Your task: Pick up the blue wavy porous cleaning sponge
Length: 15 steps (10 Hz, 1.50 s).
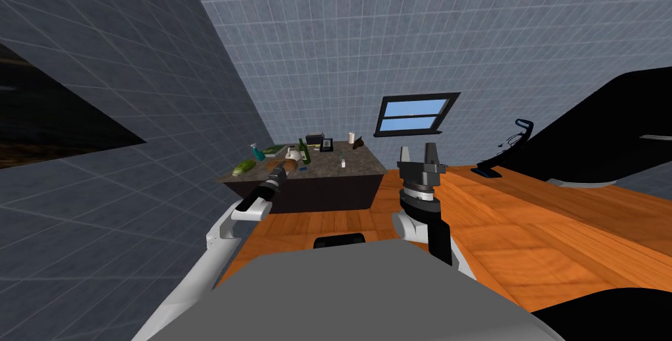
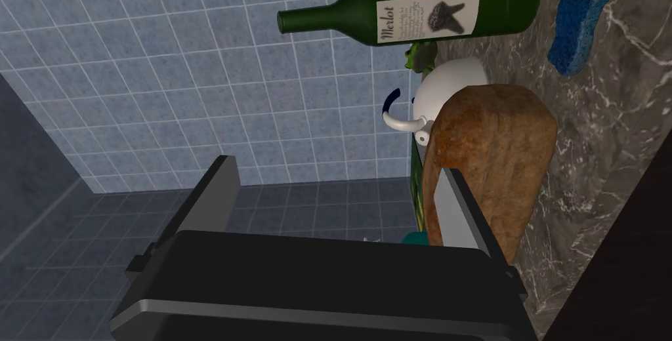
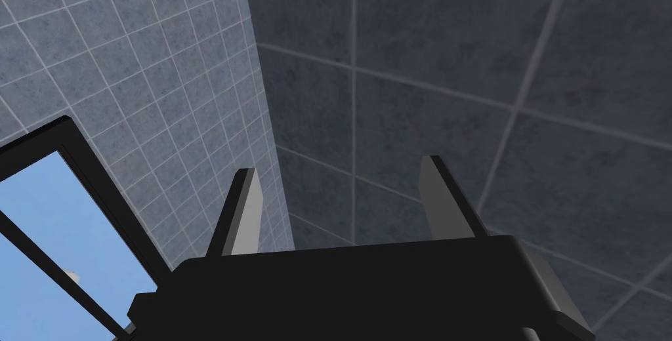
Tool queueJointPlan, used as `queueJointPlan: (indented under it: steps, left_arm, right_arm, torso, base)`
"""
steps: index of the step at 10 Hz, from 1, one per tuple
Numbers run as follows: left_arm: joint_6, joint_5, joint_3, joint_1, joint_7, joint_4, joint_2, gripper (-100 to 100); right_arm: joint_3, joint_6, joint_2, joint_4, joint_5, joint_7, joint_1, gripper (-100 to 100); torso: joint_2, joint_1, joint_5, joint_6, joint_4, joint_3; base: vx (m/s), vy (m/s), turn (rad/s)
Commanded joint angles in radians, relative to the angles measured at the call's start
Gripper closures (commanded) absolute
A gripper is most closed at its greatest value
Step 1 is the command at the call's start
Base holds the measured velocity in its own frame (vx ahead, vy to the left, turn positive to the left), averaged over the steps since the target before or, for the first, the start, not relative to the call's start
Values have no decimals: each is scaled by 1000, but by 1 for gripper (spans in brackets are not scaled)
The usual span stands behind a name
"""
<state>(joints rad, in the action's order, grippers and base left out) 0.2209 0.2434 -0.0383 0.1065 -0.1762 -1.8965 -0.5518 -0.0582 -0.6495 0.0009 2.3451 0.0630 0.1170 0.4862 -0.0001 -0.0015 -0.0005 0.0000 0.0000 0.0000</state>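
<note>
The blue sponge (image 2: 577, 29) lies on the dark marbled counter top (image 2: 610, 134), beside the base of a green wine bottle (image 2: 426, 12). My left gripper (image 2: 338, 193) is open at the counter's near left part (image 1: 281, 170), nothing between its fingers. One finger (image 2: 459, 209) stands just beside a brown bread loaf (image 2: 492, 160), which lies between the gripper and the sponge. A white teapot (image 2: 446, 91) sits behind the loaf. My right gripper (image 1: 420, 157) is raised to the right of the counter, past its right end, open and empty (image 3: 341, 199).
The counter (image 1: 328, 166) stands against the tiled wall and holds several more things: a spray bottle (image 1: 256, 152), a small bottle (image 1: 342, 161), a frame (image 1: 326, 145), a white cup (image 1: 352, 138). Wooden floor (image 1: 525, 225) spreads right, up to a black area (image 1: 610, 134).
</note>
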Motion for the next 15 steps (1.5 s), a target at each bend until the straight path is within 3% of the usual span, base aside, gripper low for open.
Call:
queueJointPlan:
  steps: [1, 2, 4, 7, 9, 10, 12, 13, 15]
  left_arm:
    - [48, 15, 2, -13, -8, 22, -12, -100]
    - [82, 46, 2, -42, -21, 53, -37, -100]
    - [123, 46, 2, -42, -21, 53, -37, -100]
    - [223, 109, 2, -102, -44, 117, -83, -100]
    - [275, 109, 2, -102, -44, 117, -83, -100]
    - [308, 141, 3, -131, -53, 149, -103, -100]
    - [352, 141, 3, -131, -53, 149, -103, -100]
    - [393, 173, 3, -161, -60, 182, -123, -100]
    - [429, 173, 3, -161, -60, 182, -123, -100]
  right_arm:
    - [0, 0, 0, 0, 0, 0, 0, 0]
    - [0, 0, 0, 0, 0, 0, 0, 0]
    - [0, 0, 0, 0, 0, 0, 0, 0]
    - [0, 0, 0, 0, 0, 0, 0, 0]
    - [0, 0, 0, 0, 0, 0, 0, 0]
    - [0, 0, 0, 0, 0, 0, 0, 0]
    - [0, 0, 0, 0, 0, 0, 0, 0]
    - [0, 0, 0, 0, 0, 0, 0, 0]
    - [0, 0, 0, 0, 0, 0, 0, 0]
  torso:
    - [0, 0, 0, 0, 0, 0]
    - [0, 0, 0, 0, 0, 0]
    - [-1, 0, 0, -1, 0, -1]
    - [-1, 0, 0, -1, 0, 0]
    - [-2, 0, 0, -1, 0, -1]
    - [-1, 1, 0, -1, 0, -1]
    - [-2, 1, 0, -1, 0, -1]
    - [-1, 2, 0, -1, 0, -1]
    - [-2, 1, 0, -1, 0, -1]
  base:
    - [8, -35, -46]
    - [24, -47, -77]
    - [9, -28, -16]
    - [21, -33, -75]
    - [22, -21, -18]
    - [30, -21, -78]
    - [23, -10, -31]
    - [31, -14, -85]
    - [26, -8, -26]
